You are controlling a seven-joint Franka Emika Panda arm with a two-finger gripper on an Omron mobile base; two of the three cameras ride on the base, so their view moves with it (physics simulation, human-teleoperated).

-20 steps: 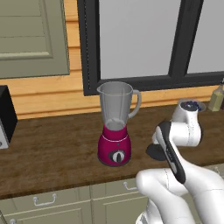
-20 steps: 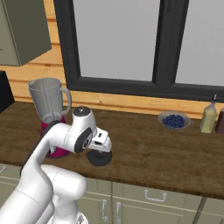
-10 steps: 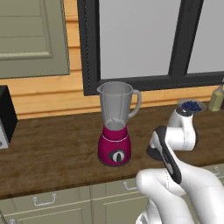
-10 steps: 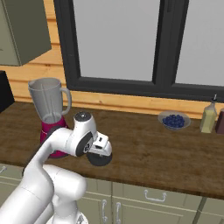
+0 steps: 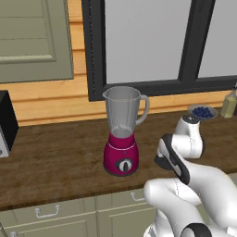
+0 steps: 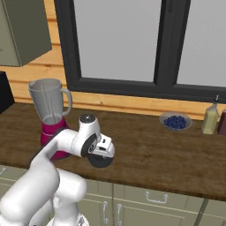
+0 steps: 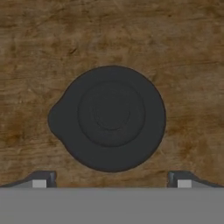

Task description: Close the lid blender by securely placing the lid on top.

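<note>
Lid [image 7: 108,118] below spread end effector [image 7: 111,178] tips

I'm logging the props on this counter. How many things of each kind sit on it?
Blender: 1
Lid: 1
Bowl of blueberries: 1
Bottles: 2, one cut off at the edge
Black box appliance: 1
Total: 6

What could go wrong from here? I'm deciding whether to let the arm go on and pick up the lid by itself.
The open gripper hovers over the lid, which lies flat on the counter; the fingertips stand about as wide as the disc, so a slight offset might land a finger on its rim. The lid's small side lobe may make the grip uneven. The blender is tall, so a low carry could knock the jar.
</note>
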